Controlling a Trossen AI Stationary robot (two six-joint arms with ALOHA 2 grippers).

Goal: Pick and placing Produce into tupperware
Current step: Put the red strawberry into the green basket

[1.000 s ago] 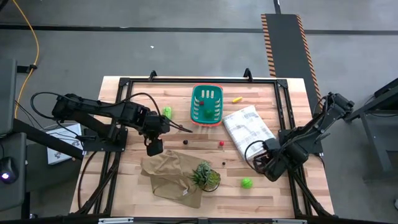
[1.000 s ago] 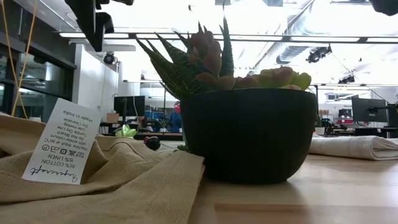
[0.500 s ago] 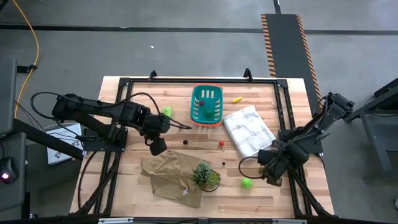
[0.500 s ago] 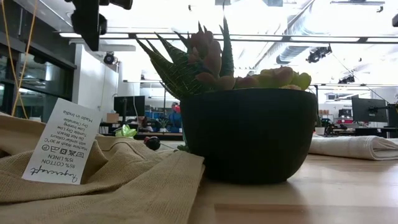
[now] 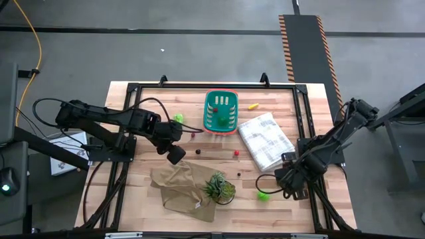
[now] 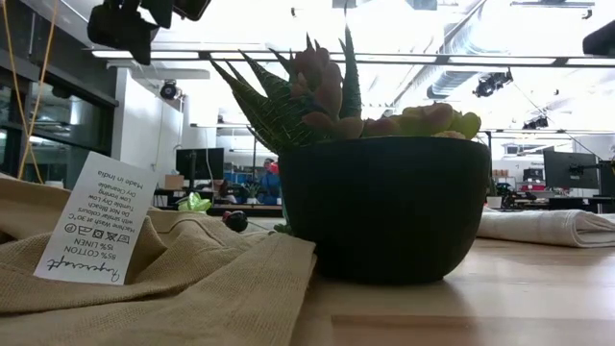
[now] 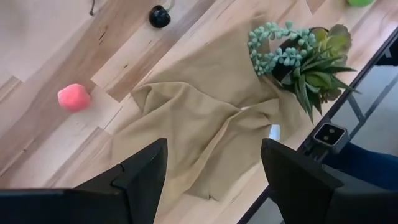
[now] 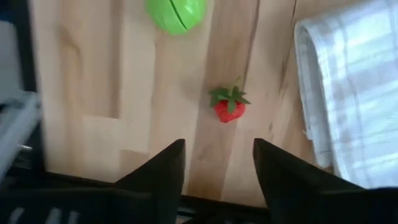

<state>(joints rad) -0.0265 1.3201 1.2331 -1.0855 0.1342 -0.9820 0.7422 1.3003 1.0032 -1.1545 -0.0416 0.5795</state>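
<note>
At the far middle of the table stands the teal basket (image 5: 220,111), with toy produce scattered around it.
A yellow piece (image 5: 253,105) lies just right of the basket, a light green lump (image 5: 178,119) to its left, and small red balls (image 5: 236,153) nearer. A green piece (image 5: 263,195) lies near the right gripper (image 5: 280,184), whose fingers stand apart and hold nothing, above a strawberry (image 8: 229,106) beside the checked cloth (image 5: 265,139). The left gripper (image 5: 175,155) hangs wide open and empty by the tan cloth (image 5: 180,187) and potted plant (image 5: 219,186).

Teal tupperware (image 5: 220,111) upright, a red and a green piece inside; produce (image 5: 263,195) scattered on table
</note>
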